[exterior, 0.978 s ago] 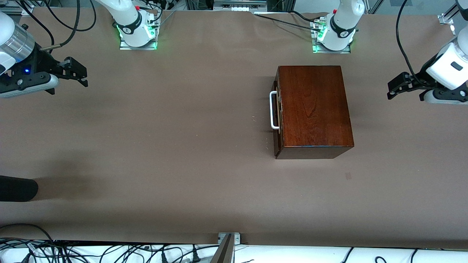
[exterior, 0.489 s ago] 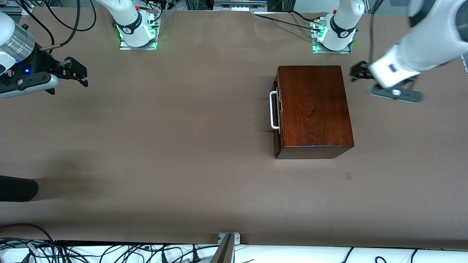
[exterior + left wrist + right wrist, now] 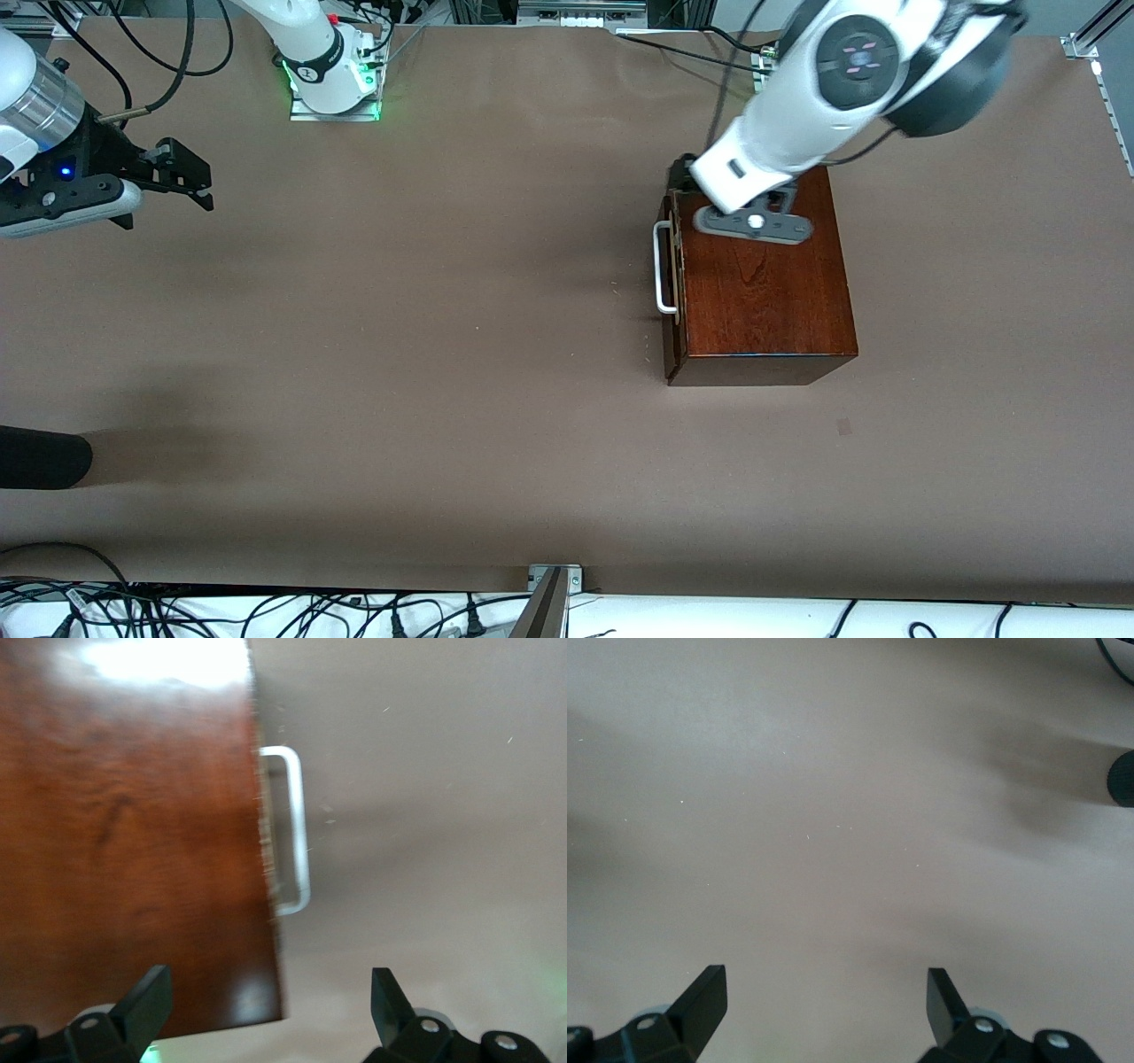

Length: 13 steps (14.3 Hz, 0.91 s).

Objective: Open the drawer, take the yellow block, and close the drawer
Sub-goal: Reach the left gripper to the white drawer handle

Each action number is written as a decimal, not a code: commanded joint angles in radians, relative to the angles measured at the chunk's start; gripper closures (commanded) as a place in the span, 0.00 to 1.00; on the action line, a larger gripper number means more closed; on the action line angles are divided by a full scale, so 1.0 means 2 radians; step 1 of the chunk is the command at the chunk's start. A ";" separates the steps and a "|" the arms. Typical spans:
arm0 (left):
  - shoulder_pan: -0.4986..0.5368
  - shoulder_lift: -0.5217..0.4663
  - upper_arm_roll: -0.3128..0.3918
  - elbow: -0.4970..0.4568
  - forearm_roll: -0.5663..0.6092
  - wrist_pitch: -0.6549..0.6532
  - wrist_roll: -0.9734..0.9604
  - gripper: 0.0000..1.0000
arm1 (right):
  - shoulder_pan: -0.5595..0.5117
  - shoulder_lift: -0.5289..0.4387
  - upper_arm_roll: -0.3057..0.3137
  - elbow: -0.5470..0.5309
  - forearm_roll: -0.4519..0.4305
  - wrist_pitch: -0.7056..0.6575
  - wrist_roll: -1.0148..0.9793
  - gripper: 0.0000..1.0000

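From the front camera I see my left gripper (image 3: 687, 173) up in the air over the corner of the mahogany box (image 3: 762, 266) that lies farthest from the camera, on the side where the drawer (image 3: 673, 266) sits shut with its white handle (image 3: 662, 268) facing the right arm's end of the table. The step in hand, as I judge it, is getting onto that handle, so I should come down past the box edge, line my fingers across the bar rather than along it, take it near its middle, and pull straight out so the box does not slide or twist on the table (image 3: 443, 354). The yellow block is nowhere in sight; I take it to be inside the closed drawer. My right gripper (image 3: 190, 177) waits above the table at the right arm's end. In my left wrist view my fingers (image 3: 146, 1005) stand wide apart, holding and touching nothing, with the box top and the handle (image 3: 297, 828) below them. In my right wrist view the fingers (image 3: 704, 992) are likewise spread wide and empty over bare table (image 3: 833, 815).
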 commanded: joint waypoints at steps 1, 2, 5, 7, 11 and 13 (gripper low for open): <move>-0.050 0.040 -0.003 0.013 0.060 0.028 -0.074 0.00 | 0.001 0.002 0.000 0.010 -0.001 -0.005 0.007 0.00; -0.069 0.054 -0.003 0.013 0.087 0.032 -0.104 0.00 | 0.001 0.002 0.000 0.010 -0.001 -0.005 0.007 0.00; -0.117 0.088 -0.003 0.011 0.156 0.037 -0.173 0.00 | 0.001 0.002 0.000 0.010 -0.001 -0.005 0.007 0.00; -0.133 0.104 -0.003 0.009 0.187 0.038 -0.200 0.00 | 0.001 0.002 0.000 0.010 -0.001 -0.005 0.007 0.00; -0.143 0.124 -0.003 0.004 0.244 0.052 -0.205 0.00 | 0.001 0.002 0.000 0.010 -0.001 -0.005 0.007 0.00; -0.146 0.142 -0.003 0.003 0.263 0.061 -0.208 0.00 | 0.001 0.002 0.000 0.010 -0.001 -0.006 0.007 0.00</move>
